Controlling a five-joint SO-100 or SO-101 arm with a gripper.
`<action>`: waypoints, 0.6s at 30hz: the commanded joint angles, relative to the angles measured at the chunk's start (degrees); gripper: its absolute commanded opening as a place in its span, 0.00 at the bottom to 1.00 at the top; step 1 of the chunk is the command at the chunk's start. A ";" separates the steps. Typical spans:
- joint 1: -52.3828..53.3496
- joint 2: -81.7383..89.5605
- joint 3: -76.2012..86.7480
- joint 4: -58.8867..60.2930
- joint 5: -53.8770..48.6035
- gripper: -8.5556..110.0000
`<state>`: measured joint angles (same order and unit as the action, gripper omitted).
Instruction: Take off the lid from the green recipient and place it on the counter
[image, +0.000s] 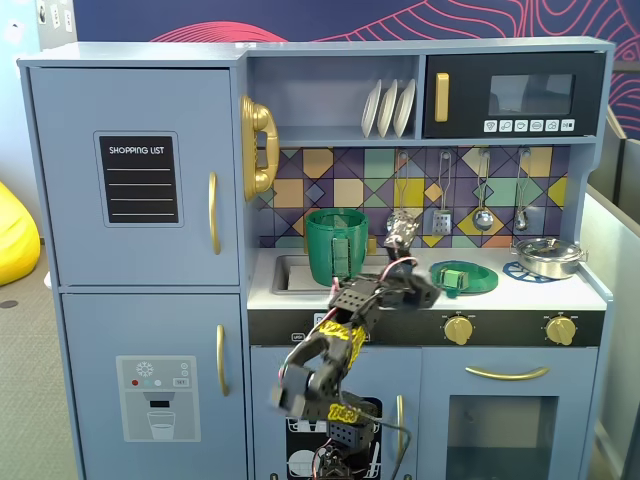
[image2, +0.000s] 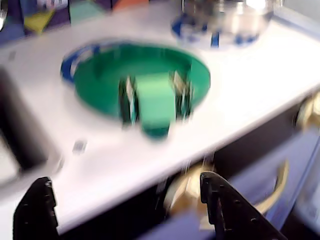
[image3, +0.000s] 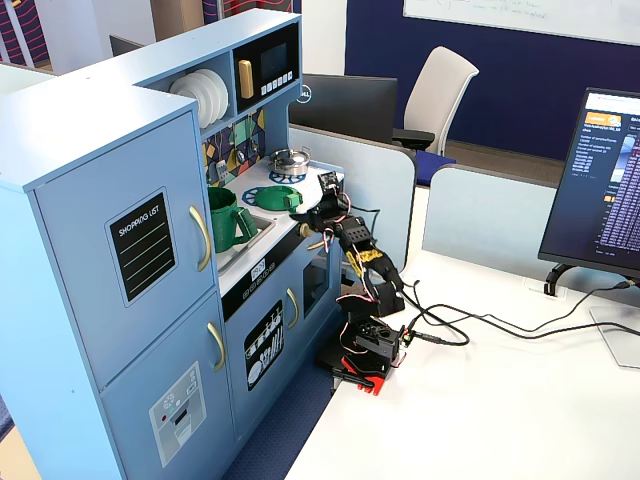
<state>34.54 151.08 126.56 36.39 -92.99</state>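
Observation:
The lid (image: 464, 277), a flat dark green disc with a lighter strap handle (image2: 156, 102), lies on the white counter (image: 520, 292) over a blue burner ring. It also shows in the wrist view (image2: 140, 80) and in the other fixed view (image3: 280, 197). The green recipient (image: 336, 245) stands uncovered in the grey sink, to the lid's left in this fixed view; it also shows in the other fixed view (image3: 228, 220). My gripper (image2: 124, 180) is open and empty at the counter's front edge, just short of the lid (image: 428, 283). The wrist view is blurred.
A silver metal pan (image: 548, 257) sits on the other burner ring, right of the lid, and appears in the wrist view (image2: 227, 15). Gold knobs (image: 458, 328) line the black front panel under my gripper. The sink (image2: 15, 140) lies at the left.

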 joint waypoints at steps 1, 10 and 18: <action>-6.42 8.00 0.79 13.10 3.25 0.26; -19.51 16.44 12.39 16.70 0.35 0.16; -28.04 21.88 24.79 21.97 1.23 0.07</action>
<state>10.90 170.60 148.54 56.07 -90.00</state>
